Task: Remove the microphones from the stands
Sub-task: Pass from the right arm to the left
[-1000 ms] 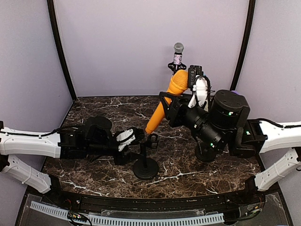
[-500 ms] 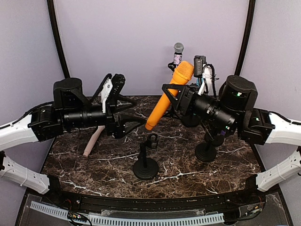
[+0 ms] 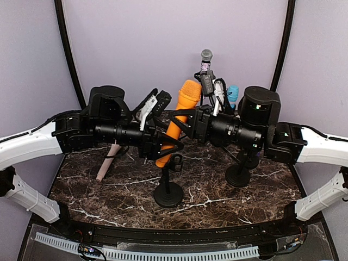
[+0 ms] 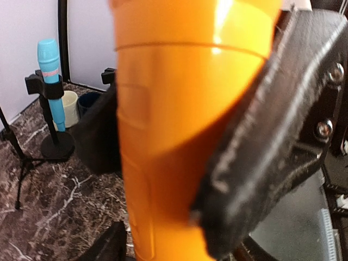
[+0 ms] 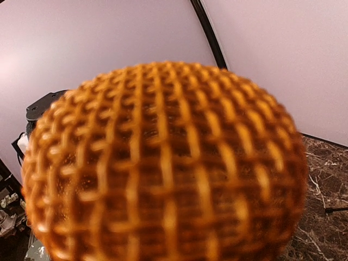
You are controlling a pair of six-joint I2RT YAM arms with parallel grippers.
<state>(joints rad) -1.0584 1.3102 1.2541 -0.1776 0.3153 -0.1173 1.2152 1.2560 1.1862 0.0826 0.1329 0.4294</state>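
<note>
The orange microphone (image 3: 174, 129) is off its seat. In the top view it hangs in the air over the middle of the table (image 3: 209, 176), near upright, with its mesh head tipped toward 1 o'clock and its tail pointing down toward 7. The tip of the tail sits just beside the empty clip (image 3: 175, 162) of the small stand (image 3: 168, 193), at about the clip's 9 o'clock. So the lifting-out looks done. What I judge is left is to carry it clear and set it down, since the tail is close enough to catch the clip. The right gripper (image 3: 182, 120) reaches in from 3 o'clock with its forearm level, jaws clamped on the upper body just under the head, whose mesh fills the right wrist view. The left gripper (image 3: 166, 145) comes in from 9 o'clock, likewise level, lower on the body. One finger (image 4: 255, 163) lies against the orange side, but whether those jaws truly pinch it or only flank it I cannot tell.
</note>
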